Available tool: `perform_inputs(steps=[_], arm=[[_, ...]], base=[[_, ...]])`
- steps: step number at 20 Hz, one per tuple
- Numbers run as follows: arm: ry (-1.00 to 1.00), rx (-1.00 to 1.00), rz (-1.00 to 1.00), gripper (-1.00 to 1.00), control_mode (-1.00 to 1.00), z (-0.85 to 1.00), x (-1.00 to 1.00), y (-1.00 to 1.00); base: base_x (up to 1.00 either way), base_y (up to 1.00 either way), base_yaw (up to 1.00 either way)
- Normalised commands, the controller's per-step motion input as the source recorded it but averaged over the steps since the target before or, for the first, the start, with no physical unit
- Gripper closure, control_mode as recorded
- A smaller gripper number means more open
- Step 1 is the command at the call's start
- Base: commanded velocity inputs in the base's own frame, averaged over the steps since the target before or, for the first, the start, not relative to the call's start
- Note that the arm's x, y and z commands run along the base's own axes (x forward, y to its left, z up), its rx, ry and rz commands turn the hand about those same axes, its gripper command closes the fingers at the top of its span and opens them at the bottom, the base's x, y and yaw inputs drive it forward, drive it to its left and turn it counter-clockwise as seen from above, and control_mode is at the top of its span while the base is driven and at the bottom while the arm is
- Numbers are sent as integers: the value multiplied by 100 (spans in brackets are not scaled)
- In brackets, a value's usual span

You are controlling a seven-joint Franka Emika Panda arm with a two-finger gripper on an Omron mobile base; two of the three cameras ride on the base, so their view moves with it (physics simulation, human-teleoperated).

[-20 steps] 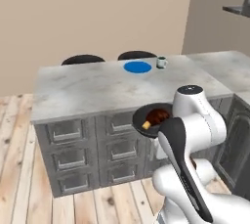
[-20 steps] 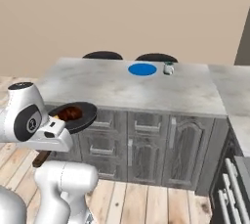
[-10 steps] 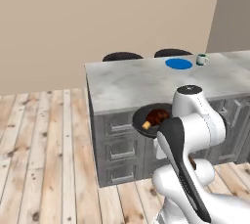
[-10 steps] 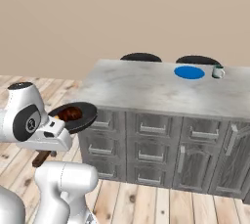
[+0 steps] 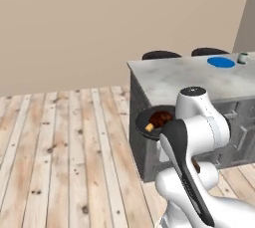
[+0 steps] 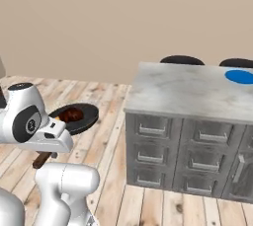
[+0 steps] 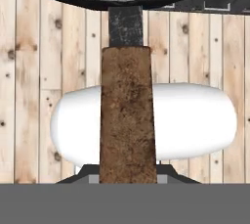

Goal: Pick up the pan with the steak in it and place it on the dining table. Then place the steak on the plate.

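Right now the tool (image 7: pixel 128 181) is clamped on the brown handle of the pan (image 5: pixel 152 120), carried level in the air w/ the steak (image 5: pixel 158 119) inside, off the near-left corner of the worktop (image 6: pixel 192 92). Key relation: the stone top sits lower than the pan and ahead/right of it; the plate (image 5: pixel 220 62) is at the far right end, well apart. Handle's long axis runs straight back into the tool. Judgement: keep the pan level while the base goes on moving left, away from the worktop.
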Motion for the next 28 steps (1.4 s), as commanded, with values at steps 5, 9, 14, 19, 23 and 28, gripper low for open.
perform_inputs(steps=[5,9,14,19,23,28], arm=[[0,0,0,100,100,0,0,0],[0,0,0,100,100,0,0,0],[0,0,0,100,100,0,0,0],[0,0,0,100,100,0,0,0],[0,0,0,100,100,0,0,0],[0,0,0,100,100,0,0,0]], base=[[5,100,4],[43,96,3],[72,86,1],[90,78,0],[100,68,0],[100,54,0]])
